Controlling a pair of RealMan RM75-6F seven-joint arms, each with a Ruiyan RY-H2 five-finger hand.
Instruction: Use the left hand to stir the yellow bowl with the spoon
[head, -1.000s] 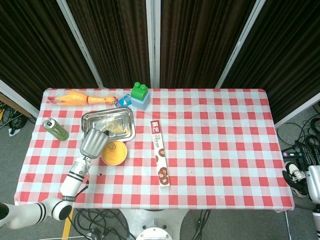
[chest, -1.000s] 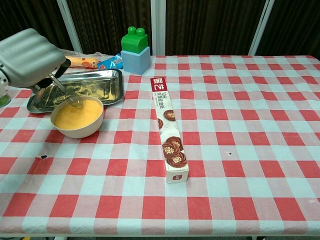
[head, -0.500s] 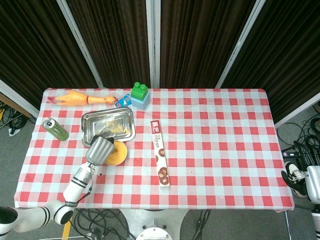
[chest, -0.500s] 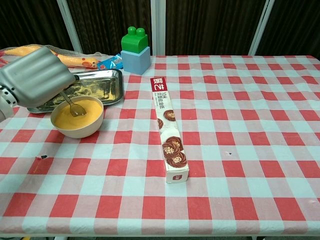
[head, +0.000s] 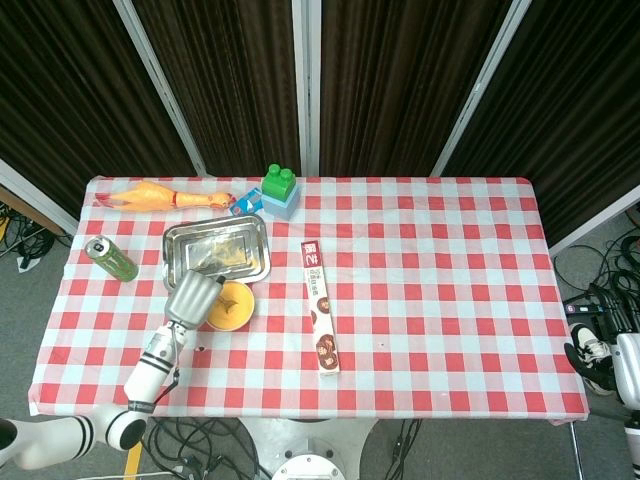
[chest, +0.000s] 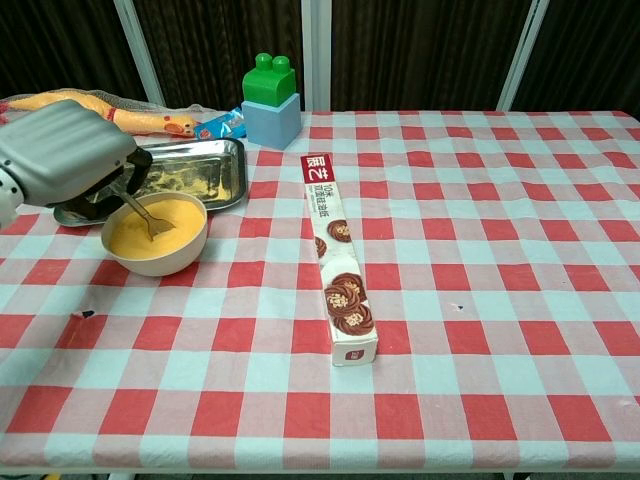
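The stirring step looks under way: the left robot hand (chest: 65, 155) grasps the thin metal spoon (chest: 146, 215), its tip inside the round yellow bowl (chest: 155, 235) beside the steel tray (chest: 222, 160); next, circle without tipping it.

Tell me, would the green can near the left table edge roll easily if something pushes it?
Probably not. The green can stands upright on the flat tablecloth, so its round body would likely slide or tip, not roll. With nothing touching it, little would stop it near the edge.
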